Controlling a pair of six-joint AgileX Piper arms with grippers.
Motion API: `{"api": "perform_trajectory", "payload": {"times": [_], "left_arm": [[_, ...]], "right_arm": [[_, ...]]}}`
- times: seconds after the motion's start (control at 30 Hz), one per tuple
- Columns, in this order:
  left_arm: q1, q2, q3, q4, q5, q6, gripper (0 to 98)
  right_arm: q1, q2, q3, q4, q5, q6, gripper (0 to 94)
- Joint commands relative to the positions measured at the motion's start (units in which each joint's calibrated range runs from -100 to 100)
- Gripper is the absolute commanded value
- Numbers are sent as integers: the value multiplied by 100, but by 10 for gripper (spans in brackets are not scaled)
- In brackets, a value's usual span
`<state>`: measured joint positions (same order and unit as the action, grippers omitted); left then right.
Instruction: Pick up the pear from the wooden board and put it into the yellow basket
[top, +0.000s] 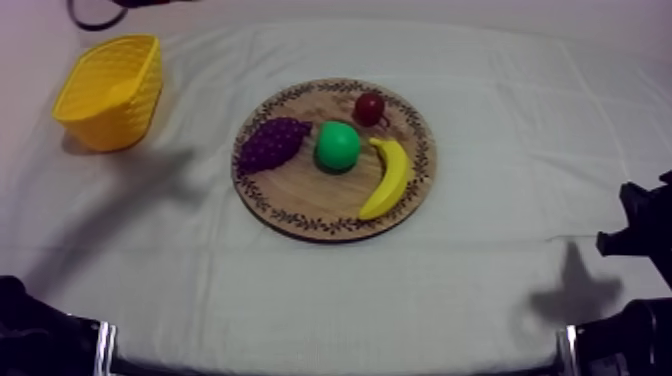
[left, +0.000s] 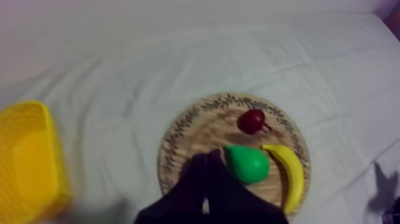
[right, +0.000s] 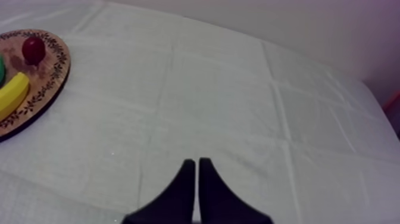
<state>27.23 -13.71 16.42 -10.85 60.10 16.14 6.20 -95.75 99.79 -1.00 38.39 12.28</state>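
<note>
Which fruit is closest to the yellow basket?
The purple bunch of grapes, on the side facing the yellow basket; pear, banana and small red fruit lie farther.

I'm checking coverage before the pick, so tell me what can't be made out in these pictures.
Left wrist view: bunch of grapes mostly hidden behind the shut left gripper.
Left wrist view: yellow basket blurred, cut off by the picture's edge.
Right wrist view: pear and wooden board cut off by the edge.
</note>
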Motion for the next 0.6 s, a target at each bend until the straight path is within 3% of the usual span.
{"api": "perform_trajectory", "payload": {"times": [0.0,0.23,0.4,0.57], "left_arm": [[129,564,-272,20,176,213,0],[381,1636,-986,89,523,506,9],[462,2291,-1339,245,627,554,41],[553,2816,-1589,348,696,598,188]], "right_arm": [[0,-1,-1,0,0,0,3],[0,-1,-1,0,0,0,3],[0,-1,-1,0,0,0,3],[0,-1,-1,0,0,0,3]]}}
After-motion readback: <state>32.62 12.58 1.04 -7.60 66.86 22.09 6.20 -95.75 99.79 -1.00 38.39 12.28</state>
